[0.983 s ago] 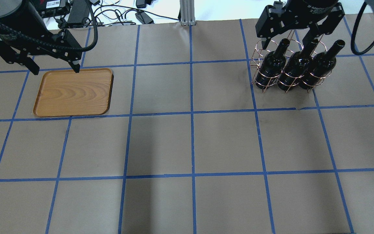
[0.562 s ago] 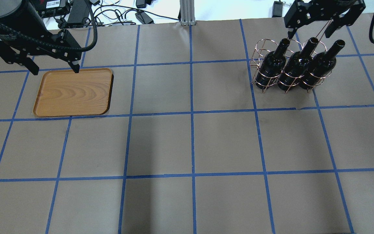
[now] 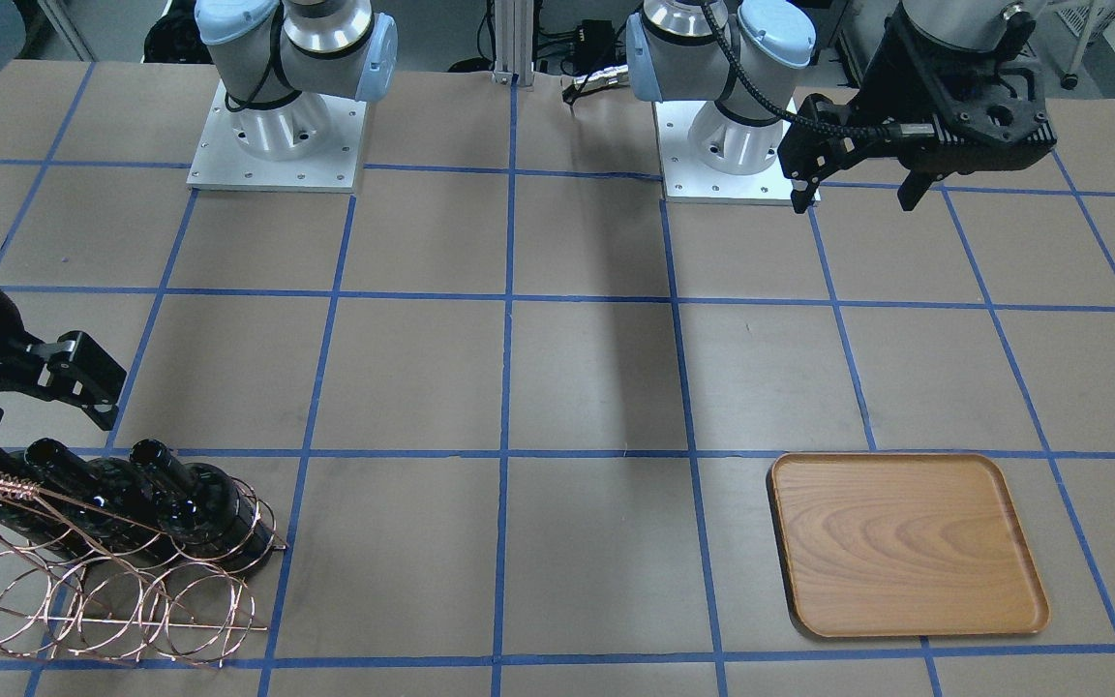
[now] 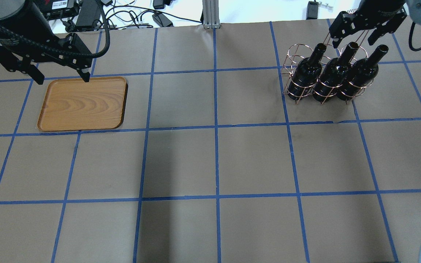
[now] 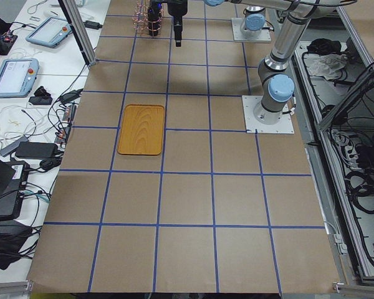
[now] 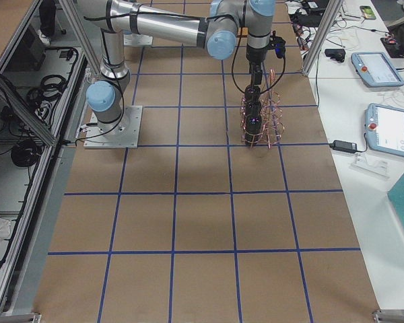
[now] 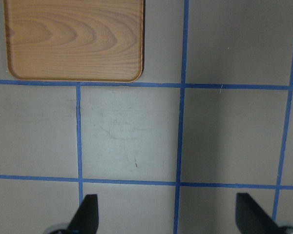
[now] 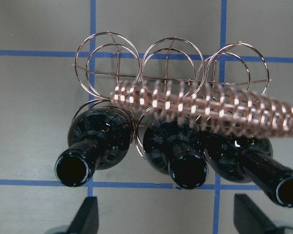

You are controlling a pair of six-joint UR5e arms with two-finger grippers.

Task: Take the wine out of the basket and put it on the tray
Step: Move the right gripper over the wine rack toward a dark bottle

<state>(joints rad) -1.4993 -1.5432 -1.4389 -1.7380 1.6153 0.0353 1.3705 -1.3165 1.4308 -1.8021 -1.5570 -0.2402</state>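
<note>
Wine bottles (image 4: 333,78), three of glossy near-black glass, lean side by side in one row of round hoops of the copper-coloured thin-wire basket (image 8: 210,109), whose twisted handle crosses over their shoulders. The right gripper (image 4: 354,36) hovers above the necks, jaws spread. Well apart on the brown table (image 4: 214,160) with its blue tape grid lies the grainy, round-cornered light-brown wooden tray (image 4: 82,104). The left gripper (image 4: 62,77) on that side also has its jaws spread.

a robotics lab: teach pendants (image 6: 390,129), loose cables (image 5: 361,152), a tape-gridded table (image 4: 181,160).
</note>
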